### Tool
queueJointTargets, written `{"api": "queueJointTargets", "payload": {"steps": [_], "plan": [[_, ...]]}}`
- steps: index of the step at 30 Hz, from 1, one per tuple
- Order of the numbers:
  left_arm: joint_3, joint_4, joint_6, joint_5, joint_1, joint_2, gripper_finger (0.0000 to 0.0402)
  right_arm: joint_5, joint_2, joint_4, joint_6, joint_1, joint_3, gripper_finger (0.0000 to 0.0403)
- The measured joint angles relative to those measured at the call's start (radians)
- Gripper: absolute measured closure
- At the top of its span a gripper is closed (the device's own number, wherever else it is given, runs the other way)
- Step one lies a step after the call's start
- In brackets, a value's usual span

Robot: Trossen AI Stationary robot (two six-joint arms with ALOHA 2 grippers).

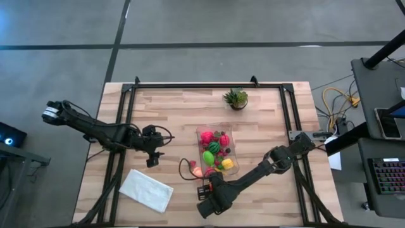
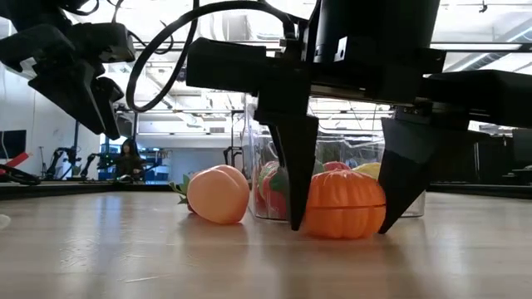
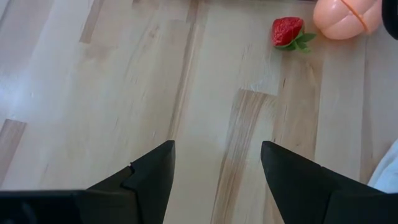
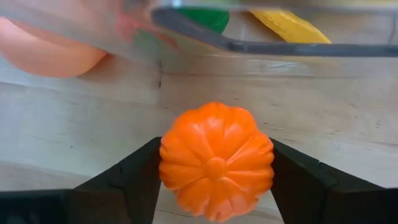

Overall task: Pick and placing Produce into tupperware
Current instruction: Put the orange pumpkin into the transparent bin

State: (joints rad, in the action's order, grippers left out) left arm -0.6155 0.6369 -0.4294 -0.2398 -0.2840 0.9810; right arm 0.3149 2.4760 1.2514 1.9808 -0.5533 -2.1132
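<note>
My right gripper (image 4: 216, 163) stands at the near end of the clear tupperware (image 1: 218, 130), its fingers down at the table on either side of an orange toy pumpkin (image 2: 345, 203) and closing on it. The tupperware holds several toy fruits: pink, striped dark green, lime green and yellow. A peach-coloured fruit (image 2: 218, 193) lies on the wood left of the container, with a small red strawberry (image 3: 287, 31) beside it. My left gripper (image 1: 152, 158) hovers open over bare wood to the left of these and holds nothing. My right gripper is closing on the orange pumpkin at its two opposite ribbed sides (image 4: 171, 155), one finger (image 2: 295, 166) on each side. The fingers come from above, pointing down, and their tips reach almost to the table. The pumpkin sits upright with its underside on the wood (image 2: 345, 235).
A small spiky potted plant (image 1: 235, 98) stands at the far side of the table. A white folded cloth (image 1: 147, 190) lies near the table's near-left corner. Dark metal rails (image 1: 209, 84) run along the far, left and right sides. Bare wood lies between the left gripper and the peach.
</note>
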Motion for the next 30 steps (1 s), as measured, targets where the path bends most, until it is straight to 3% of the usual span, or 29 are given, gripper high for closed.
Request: {"api": "queueJointTargets", "payload": {"steps": [5, 14, 20, 24, 30], "plan": [[0.0, 0.0, 0.0, 0.0, 0.0, 0.0, 0.0178, 0.0, 0.0, -0.002, -0.002, 0.0, -0.006, 0.0169], [0.0, -0.001, 0.02, 0.0, 0.0, 0.0, 0.0178, 0.044, -0.004, 0.031, -0.012, -0.031, -0.102, 0.0124], [0.0, -0.001, 0.024, -0.005, 0.0, 0.0, 0.0178, 0.079, -0.029, 0.204, -0.006, -0.075, -0.232, 0.0161], [0.0, -0.005, 0.024, -0.018, 0.0, 0.0, 0.0178, 0.108, -0.078, 0.23, 0.012, -0.092, -0.232, 0.019], [0.003, -0.021, 0.025, -0.031, 0.0, 0.0, 0.0178, 0.035, -0.096, 0.228, -0.068, -0.089, -0.235, 0.02]]}}
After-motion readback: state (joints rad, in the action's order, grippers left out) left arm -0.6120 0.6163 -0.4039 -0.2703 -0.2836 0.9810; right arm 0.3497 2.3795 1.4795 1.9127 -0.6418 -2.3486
